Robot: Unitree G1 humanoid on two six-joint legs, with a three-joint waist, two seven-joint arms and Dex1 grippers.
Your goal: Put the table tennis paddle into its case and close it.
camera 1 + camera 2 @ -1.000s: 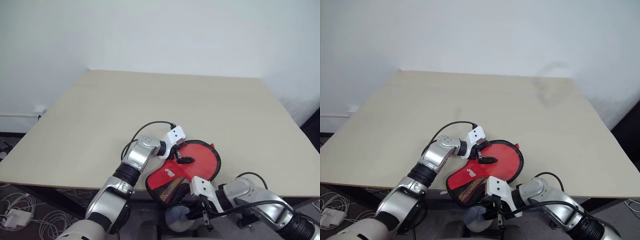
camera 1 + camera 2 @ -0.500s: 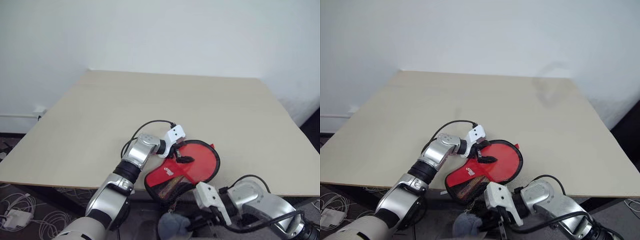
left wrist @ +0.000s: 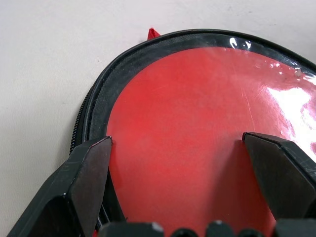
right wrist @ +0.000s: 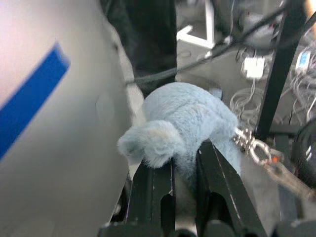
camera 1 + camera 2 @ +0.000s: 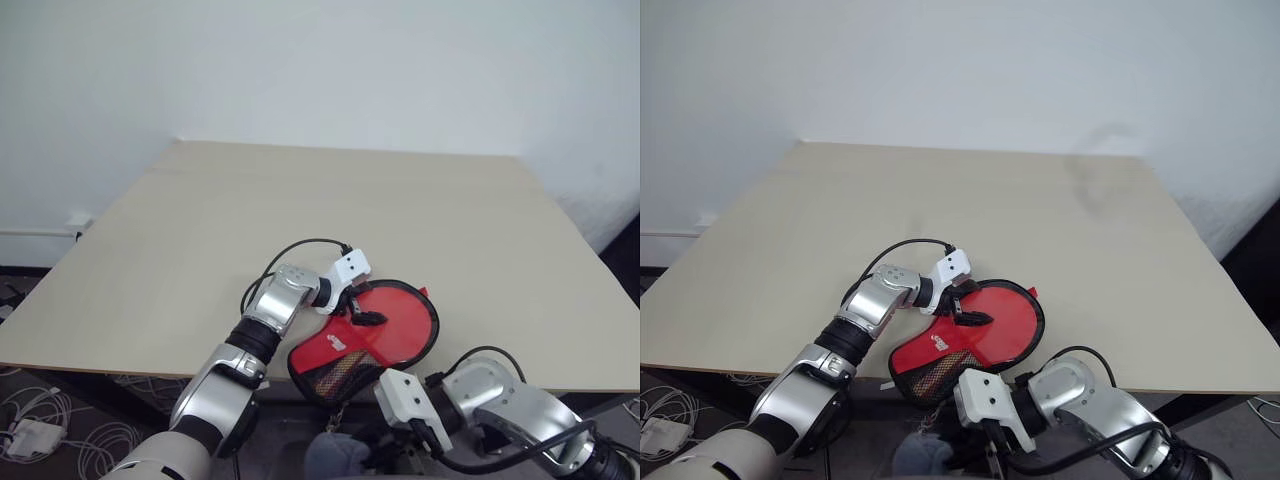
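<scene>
The case [image 5: 392, 328] lies on the table [image 5: 300, 200] by its front edge, red under clear plastic with a black zip rim. Its meshed narrow end [image 5: 335, 375] hangs over the edge. My left gripper [image 5: 359, 311] rests on the case's round part, jaws wide open, one black finger [image 3: 84, 173] at the zip rim. My right gripper [image 4: 182, 158] sits below the table edge, shut on the grey-blue pompom charm [image 4: 182, 113], which hangs from the case by a small chain [image 4: 256, 148]. The paddle is hidden; whether the red under the plastic is its face, I cannot tell.
The table's front edge [image 5: 120, 370] runs under the case's narrow end. A white wall stands behind the table. Cables and a white adapter [image 5: 30, 435] lie on the floor at the left. Bare tabletop stretches away behind the case.
My right gripper, still shut on the pompom, has shifted a little to the left under the table edge. The left gripper and the case have stayed put.
</scene>
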